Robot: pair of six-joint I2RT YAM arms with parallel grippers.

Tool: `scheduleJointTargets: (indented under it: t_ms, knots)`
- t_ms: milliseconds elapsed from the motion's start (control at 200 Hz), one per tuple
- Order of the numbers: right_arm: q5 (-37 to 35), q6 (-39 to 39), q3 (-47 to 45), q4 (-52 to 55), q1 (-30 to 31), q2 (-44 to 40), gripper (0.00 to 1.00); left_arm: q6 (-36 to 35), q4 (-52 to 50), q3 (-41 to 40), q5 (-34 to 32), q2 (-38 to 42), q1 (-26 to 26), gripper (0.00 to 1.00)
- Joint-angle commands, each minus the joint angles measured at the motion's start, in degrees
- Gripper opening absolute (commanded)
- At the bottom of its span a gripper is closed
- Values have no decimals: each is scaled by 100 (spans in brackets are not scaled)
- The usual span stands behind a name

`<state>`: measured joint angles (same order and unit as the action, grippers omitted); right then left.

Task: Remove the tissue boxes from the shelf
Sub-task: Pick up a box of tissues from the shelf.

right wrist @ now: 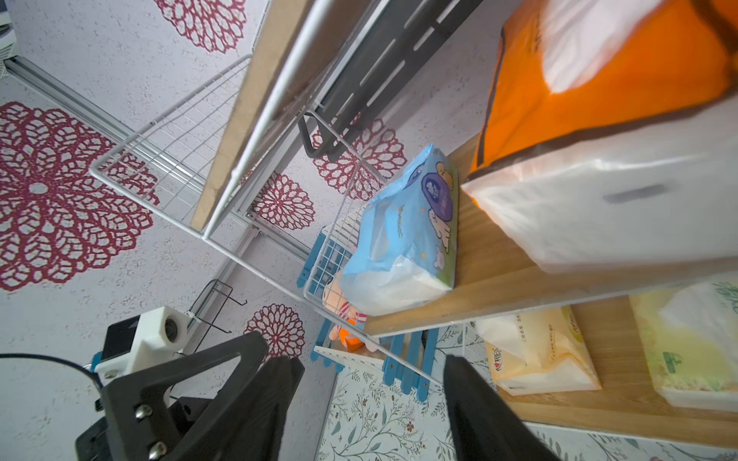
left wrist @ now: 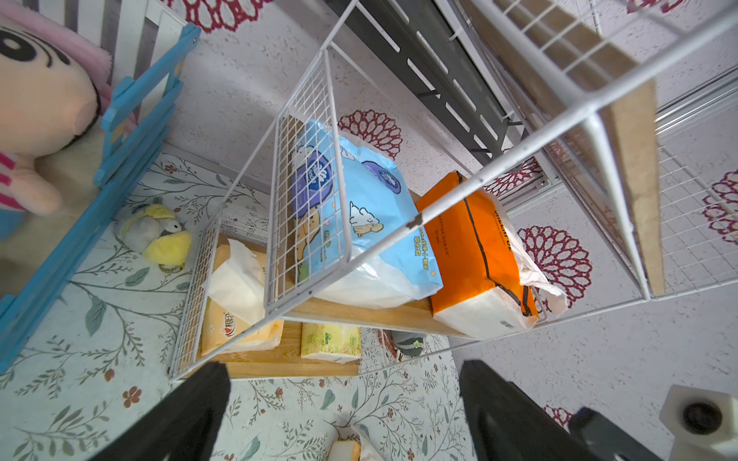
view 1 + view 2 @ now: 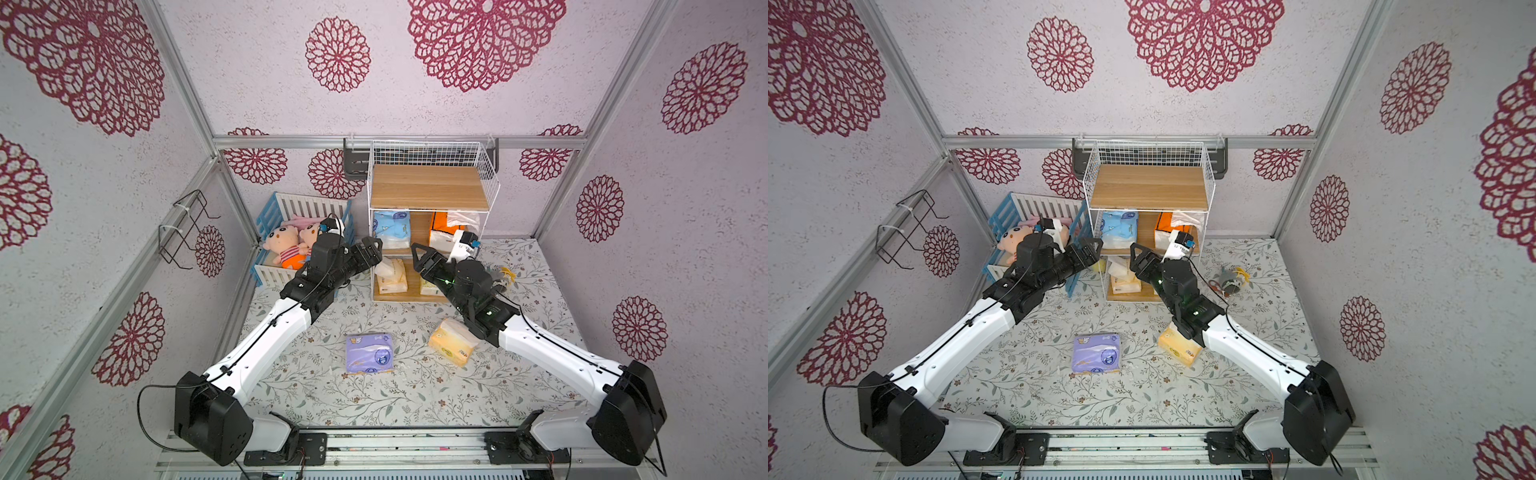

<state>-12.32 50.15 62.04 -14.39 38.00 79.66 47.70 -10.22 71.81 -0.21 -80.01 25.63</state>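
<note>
My left gripper [image 3: 374, 248] was wide open and my right gripper [image 3: 417, 255] partly open, and both held nothing, just in front of the shelf [image 3: 428, 187], whose middle board carried the light blue pack [image 3: 391, 229] and the orange pack [image 3: 446, 232], while the purple pack [image 3: 370, 353] lay well before it.

Light is falling bright and even in both top views; only faint, soft shadows are lying on the floral mat [image 3: 374, 399]. Wide lens is stretching the wall flowers [image 3: 83, 54] toward the edges. In the right wrist view the orange-and-white tissue pack [image 1: 599, 80] is smearing, out of focus near the lens; its wrap is catching sheen.
</note>
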Motion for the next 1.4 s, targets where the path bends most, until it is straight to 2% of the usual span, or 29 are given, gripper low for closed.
scheduleJointTargets:
  t_ms: [0,250,505,821,1041,1396]
  knots:
    - [-81,143,267,-286,-29,213,66,-116,335,14,52,-43,-110,98]
    - [-251,102,703,-284,-27,688,65,-121,546,52,256,-203,-282,99]
    - [-776,190,830,-277,-38,965,66,-137,697,220,466,-428,-348,99]
    - [-883,210,1119,-573,-38,1432,66,-178,767,325,660,-590,-391,97]
    - [-1386,188,1262,-422,-38,1610,66,-141,879,255,703,-582,-444,98]
    - [-1212,-25,1605,-308,-90,2006,67,-53,945,220,847,-598,-473,99]
